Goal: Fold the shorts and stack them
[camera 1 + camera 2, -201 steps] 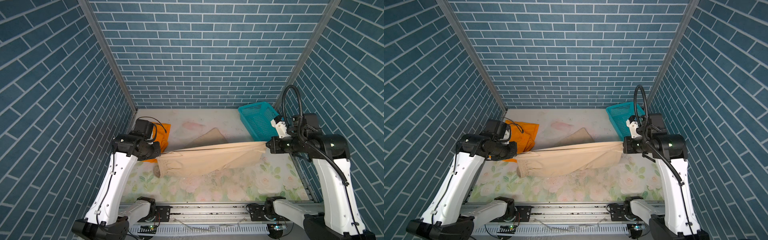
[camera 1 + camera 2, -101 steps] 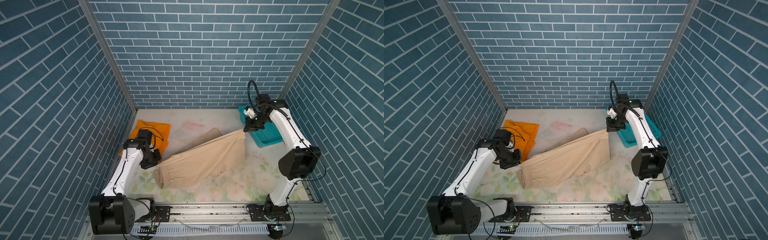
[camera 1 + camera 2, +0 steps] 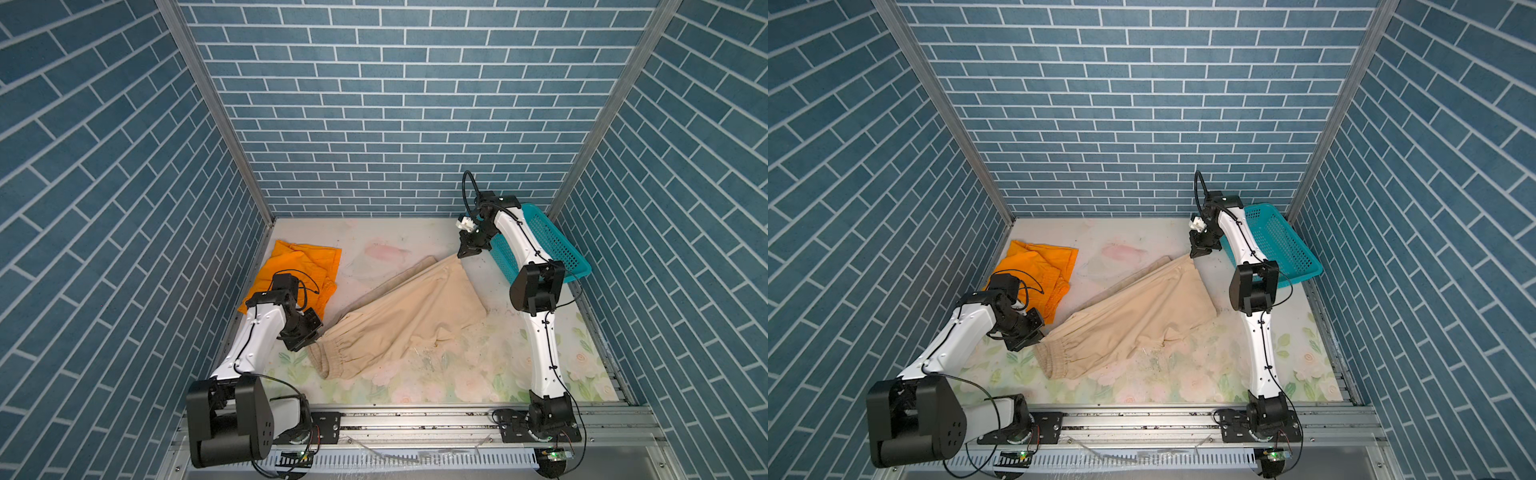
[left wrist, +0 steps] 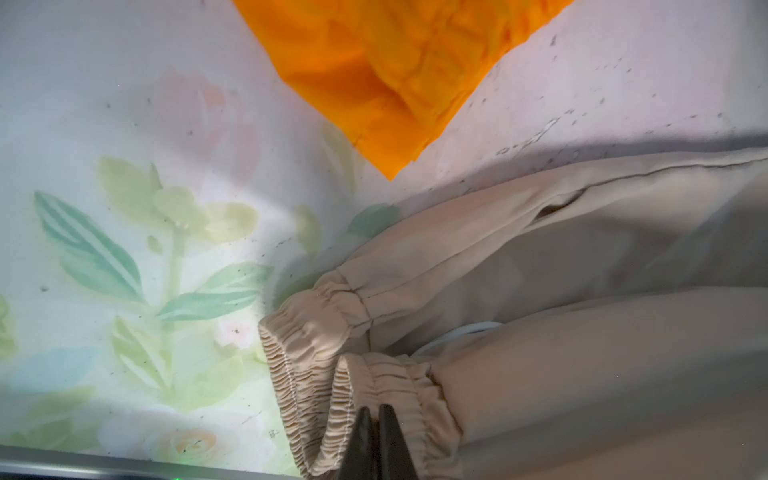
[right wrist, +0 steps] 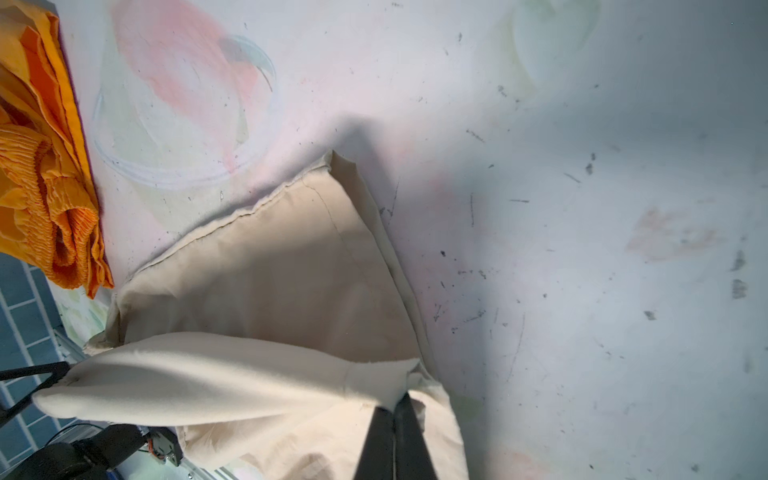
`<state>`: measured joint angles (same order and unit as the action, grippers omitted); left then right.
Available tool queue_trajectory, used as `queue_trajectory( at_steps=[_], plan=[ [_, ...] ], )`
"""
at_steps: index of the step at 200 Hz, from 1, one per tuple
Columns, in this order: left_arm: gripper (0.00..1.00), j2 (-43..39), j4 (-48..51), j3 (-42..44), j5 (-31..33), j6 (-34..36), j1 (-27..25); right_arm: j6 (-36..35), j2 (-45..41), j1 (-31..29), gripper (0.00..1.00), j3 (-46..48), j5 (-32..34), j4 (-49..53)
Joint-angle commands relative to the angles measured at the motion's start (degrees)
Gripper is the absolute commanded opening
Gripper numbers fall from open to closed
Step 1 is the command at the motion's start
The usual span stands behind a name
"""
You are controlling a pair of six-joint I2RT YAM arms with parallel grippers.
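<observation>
The beige shorts [image 3: 407, 316] lie spread on a slant across the middle of the flowered table [image 3: 457, 386], seen in both top views. Their gathered waistband [image 4: 307, 357] points to the front left and a leg hem reaches toward the back right.

The left gripper [image 3: 309, 338] sits low at the waistband end. In the left wrist view its dark fingers [image 4: 361, 440] stand nearly together with only a narrow slit between them. The tips rest against an upturned fold of the elastic, and it cannot be told whether cloth is pinched in the slit.

The right gripper [image 3: 464, 253] meets the far hem corner, which peaks up to it. In the right wrist view its fingers [image 5: 376, 440] are likewise almost closed, with a thin pale line between them. The tips are on the cloth, but a grip cannot be confirmed.

The orange shorts [image 3: 299, 266] lie crumpled at the back left, against the left wall. They are close to the beige pair but not touching it. A teal basket [image 3: 552, 245] sits in the back right corner, partly behind the right arm.
</observation>
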<state>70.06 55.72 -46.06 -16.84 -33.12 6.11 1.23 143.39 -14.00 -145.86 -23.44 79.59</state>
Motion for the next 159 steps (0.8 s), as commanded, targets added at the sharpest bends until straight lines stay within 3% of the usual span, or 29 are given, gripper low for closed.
queue_trajectory(
  at_steps=[1,13,17,21,32,47,76,102,137,159],
  plan=[
    [0.61,-3.20,1.43,0.53,2.41,-3.54,1.49,-2.53,0.09,1.17,0.34,0.59,-0.57,-2.84],
    [0.79,-4.82,1.06,-0.53,2.68,-4.43,2.01,-2.73,-1.16,1.17,0.45,2.34,-2.49,-4.67],
    [0.95,-5.35,1.05,-1.11,2.77,-4.42,2.13,-2.69,-1.76,1.17,0.48,2.91,-2.73,-5.22],
    [0.99,-5.73,1.24,-1.88,2.90,-4.49,2.21,-2.57,-2.50,1.17,0.52,3.55,-2.83,-5.98],
    [1.00,-6.27,2.56,-4.66,3.76,-4.41,2.32,-2.15,-4.67,1.33,0.60,5.54,-2.84,-8.18],
    [1.00,-6.90,3.67,-8.42,3.62,-3.70,2.34,-0.60,-7.96,2.17,0.65,8.03,-3.82,-11.57],
    [1.00,-10.57,3.63,-10.25,0.39,-3.60,1.39,2.02,-14.69,4.60,0.66,15.65,-2.01,-14.88],
    [1.00,-18.54,4.06,-7.54,0.29,-6.94,-4.03,5.73,-27.05,5.91,0.66,36.57,-2.97,-24.16],
    [1.00,-26.20,-0.94,1.28,7.66,-16.62,-18.41,14.32,-42.40,5.82,0.66,65.00,-7.48,-39.99],
    [1.00,-28.62,-6.09,10.42,9.63,-23.39,-19.54,18.30,-48.66,5.91,0.67,75.93,-3.74,-45.82]
  ],
)
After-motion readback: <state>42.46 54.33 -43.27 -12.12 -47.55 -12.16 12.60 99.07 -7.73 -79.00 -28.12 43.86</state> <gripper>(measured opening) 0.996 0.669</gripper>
